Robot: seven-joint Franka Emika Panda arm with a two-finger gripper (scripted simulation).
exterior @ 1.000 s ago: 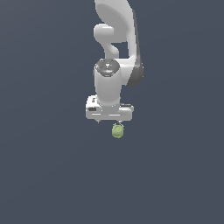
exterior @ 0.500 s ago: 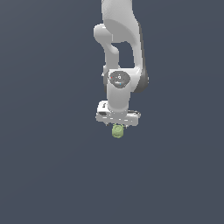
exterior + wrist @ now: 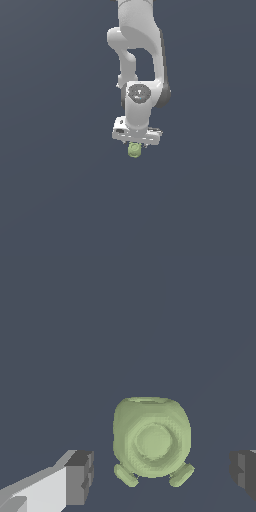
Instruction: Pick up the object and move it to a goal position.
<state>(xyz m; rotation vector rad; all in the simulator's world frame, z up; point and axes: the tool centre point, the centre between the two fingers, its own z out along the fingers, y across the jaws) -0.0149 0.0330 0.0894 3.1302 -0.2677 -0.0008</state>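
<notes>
Arm (image 3: 140, 55) hangs down from the top of the exterior view, wrist pointing straight down, white hand housing (image 3: 136, 132) roughly level.

Gripper (image 3: 134, 148) sits directly over the object (image 3: 134, 150). In the exterior view the object is a small pale yellow-green ball, just under the hand housing and near its centre, much narrower than the housing. Whether it touches the housing can't be told from there.

Wrist view: object (image 3: 151, 438) sits between the two fingers, roughly centred in the gap. It's rounded and lumpy, with a raised round disc on the face toward the camera, a flattened far edge, and two small stubby nubs sticking out on the near side. One finger (image 3: 80, 477) has a dark grey pad with a white body behind it; the other finger (image 3: 244, 470) shows only as a dark pad at the frame edge. Clear gap on both sides between pads and object, no contact visible. Fingers are spread apart, not clamping anything.

Background is a flat dark blue-grey in both views, with no visible edges or texture. Can't tell if the object rests on it or how high the gripper (image 3: 162, 473) hangs.
</notes>
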